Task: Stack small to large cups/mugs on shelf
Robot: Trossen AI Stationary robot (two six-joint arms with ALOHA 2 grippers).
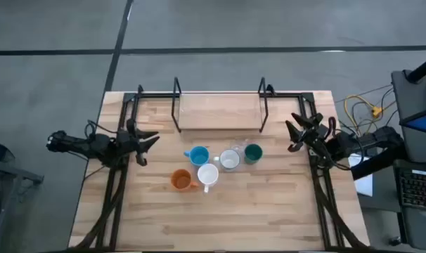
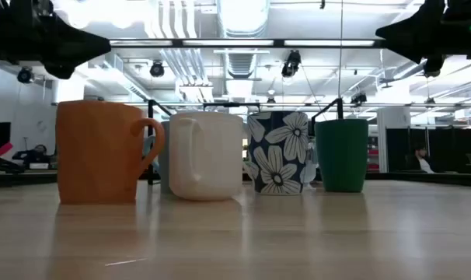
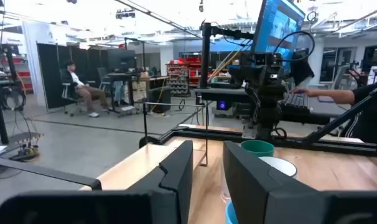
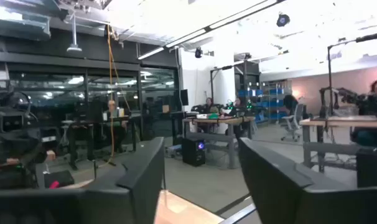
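6 cups [image 1: 211, 166] mid-table — shelf [image 1: 218, 112] bare behind

The wooden counter [image 1: 220, 218] stood on a grey floor [image 1: 51, 28] crossed by dark seams. Beside its right edge lay a keyboard [image 1: 417, 190], and yellow cables [image 1: 360, 109] coiled near a blue-lit monitor [image 1: 420, 119]. In the left wrist view a person [image 3: 83, 90] sat on an office chair in the room beyond, red shelving [image 3: 188, 65] stood farther back, and a tilted blue screen [image 3: 279, 25] rose on a stand. In the right wrist view, people sat at a far desk [image 4: 216, 118], and an orange cable [image 4: 111, 81] hung from the ceiling
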